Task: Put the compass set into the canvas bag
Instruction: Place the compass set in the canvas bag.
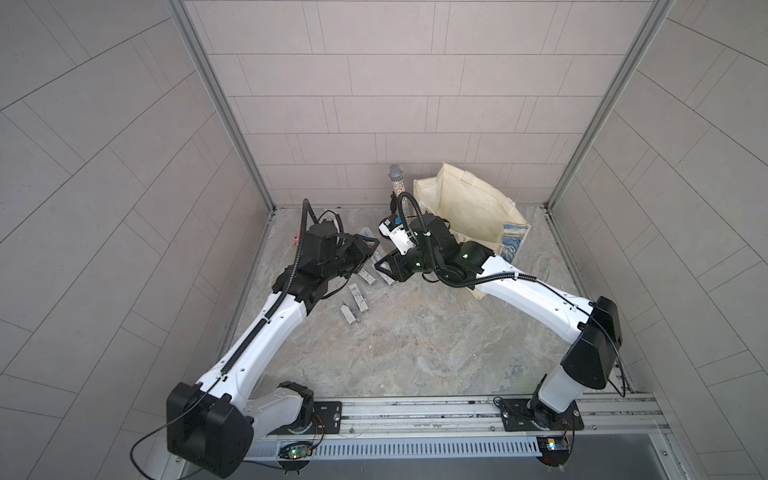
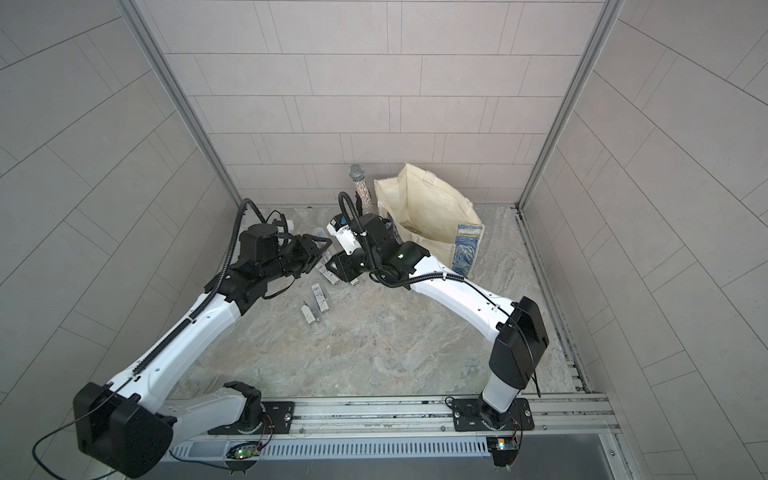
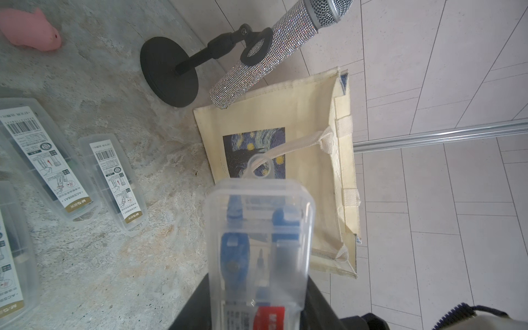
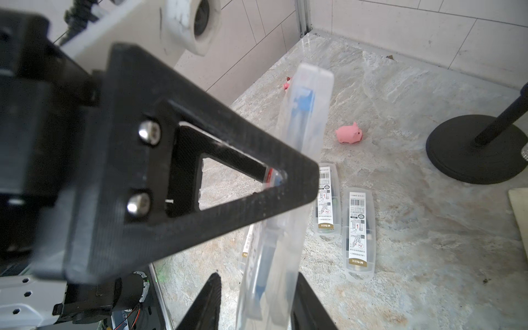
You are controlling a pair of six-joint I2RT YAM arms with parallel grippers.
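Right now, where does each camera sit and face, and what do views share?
Top views: high above the base rail, looking down and forward at the left arm, right arm, canvas bag and microphone.
Left wrist: on the left arm, facing the canvas bag past the compass set held in the left gripper; only its jaws show.
Right wrist: on the right arm, facing the pink pig; the right gripper has its jaws flanking that compass set, and the left gripper fills the foreground.
Shared: both wrist views show the compass set.

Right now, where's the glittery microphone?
In both top views the glittery microphone is at the back wall, near the middle, close beside the left side of the canvas bag.
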